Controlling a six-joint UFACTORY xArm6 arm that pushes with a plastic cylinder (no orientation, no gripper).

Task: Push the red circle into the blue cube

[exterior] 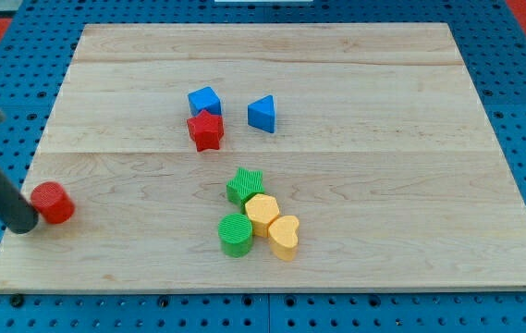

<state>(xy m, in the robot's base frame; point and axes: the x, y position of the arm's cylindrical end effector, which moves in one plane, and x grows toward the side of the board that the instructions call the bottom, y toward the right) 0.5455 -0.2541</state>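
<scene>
The red circle (53,203) lies near the board's left edge, low in the view. The blue cube (204,101) sits up and to the right of it, near the board's middle, with a red star (205,130) touching its lower side. My tip (24,225) is at the end of the dark rod coming in from the view's left, touching or almost touching the red circle's lower left side.
A blue triangle (262,114) lies right of the cube. A green star (244,185), yellow hexagon (262,213), yellow heart (284,236) and green circle (236,234) cluster below the middle. The wooden board (383,166) rests on a blue pegboard.
</scene>
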